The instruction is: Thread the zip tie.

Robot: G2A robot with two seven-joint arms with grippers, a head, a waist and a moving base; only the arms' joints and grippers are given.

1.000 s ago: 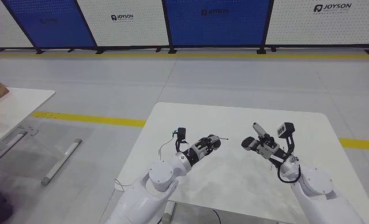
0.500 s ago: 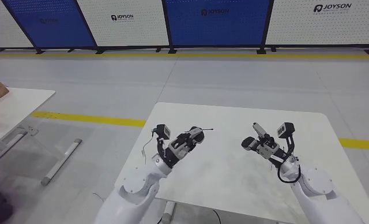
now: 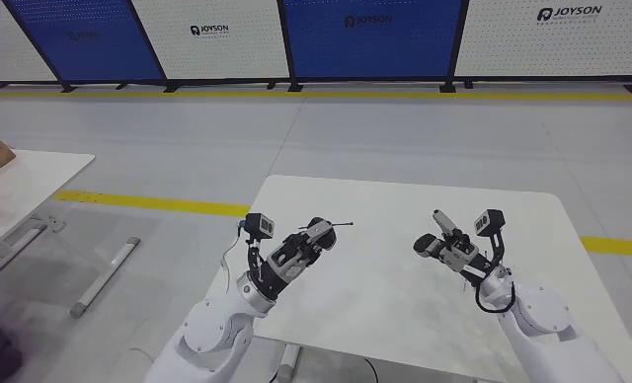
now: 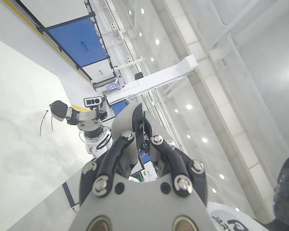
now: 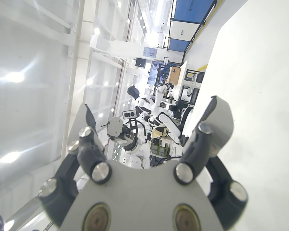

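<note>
Okay, I've got the left gripper point(image 3: 321, 230) up over the near-left part of the white table point(image 3: 395, 197), clenched on the zip tie point(image 3: 342, 224). The thin black strip pokes out past the fingertips toward the right, held above the tabletop. On my left wrist camera the fingers point(image 4: 124, 123) are pressed together with a dark sliver pinched between them. Across from it, the right gripper point(image 3: 432, 233) hangs over the near-right side, released and holding nothing, jaws spread wide. The tie's free tip and that gripper are well apart. Around us I see a second white table point(image 3: 39, 176) off to the left, a yellow floor line point(image 3: 148, 202) and blue and white panels point(image 3: 370, 28) along the far side.
</note>
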